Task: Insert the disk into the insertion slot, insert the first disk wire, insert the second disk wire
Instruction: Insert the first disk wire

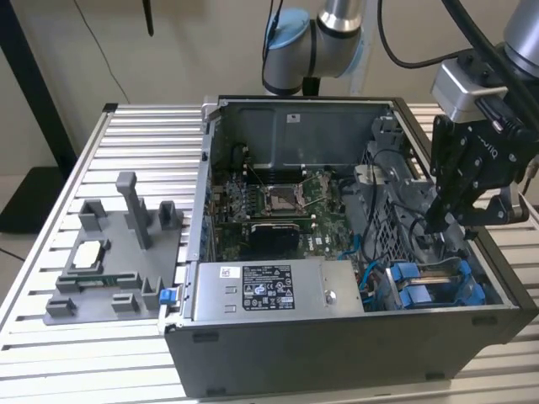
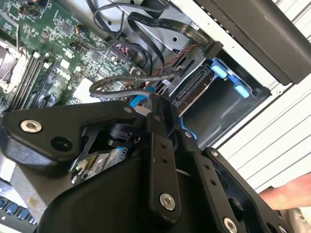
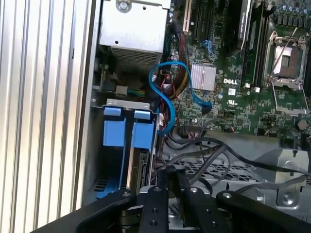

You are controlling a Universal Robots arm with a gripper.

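First wrist view: disk (image 3: 142,162) sits edge-on.

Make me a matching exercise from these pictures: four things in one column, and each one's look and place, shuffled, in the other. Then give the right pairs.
Things
A. gripper
B. fixture tray
C. blue cable
D. power supply

Look and place
1. grey, on the slatted table outside the case, at the exterior view's left
2. looped over the motherboard
3. silver box with a white label, along the case's near wall
4. black, lowered into the case at the exterior view's right

Pairs: A-4, B-1, C-2, D-3
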